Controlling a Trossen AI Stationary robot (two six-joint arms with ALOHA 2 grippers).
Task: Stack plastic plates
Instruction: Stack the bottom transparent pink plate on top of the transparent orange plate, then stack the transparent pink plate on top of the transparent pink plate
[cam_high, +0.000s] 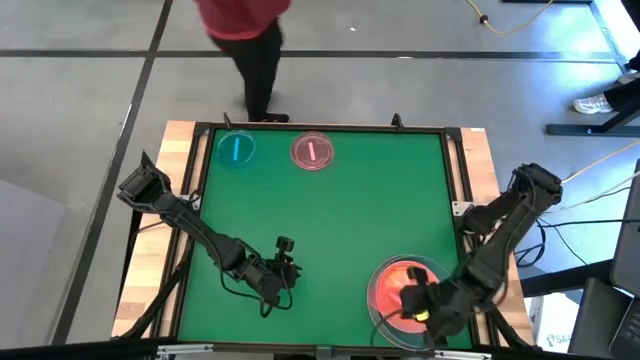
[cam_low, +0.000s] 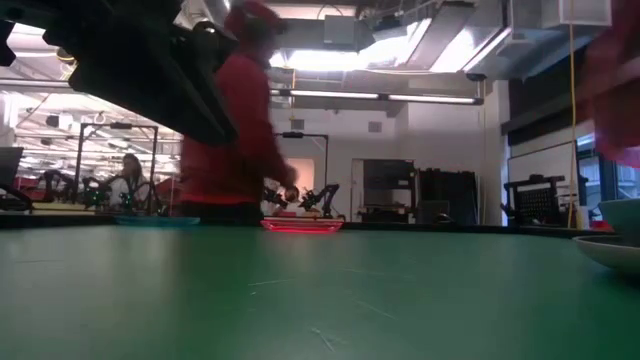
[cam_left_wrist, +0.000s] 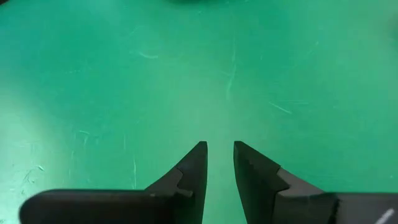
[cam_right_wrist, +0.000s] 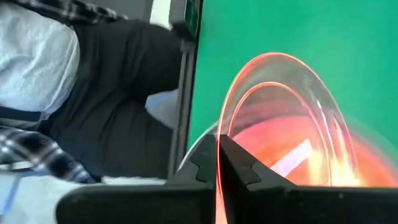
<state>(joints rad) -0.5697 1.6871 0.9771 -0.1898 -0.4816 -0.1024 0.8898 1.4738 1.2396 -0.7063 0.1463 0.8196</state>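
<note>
You had no readable text, labels, brands or numbers in any view. Only marks were plain bars: a light one on the blue plate (cam_high: 237, 149), one on the pink plate (cam_high: 312, 152). No lettering on either.

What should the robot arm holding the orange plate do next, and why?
Probably lower the orange plate a bit and let go. The right gripper pinches its rim, holding it tilted over the clear plate at the table's near right. The blue plate and pink plate wait on the far side.
</note>
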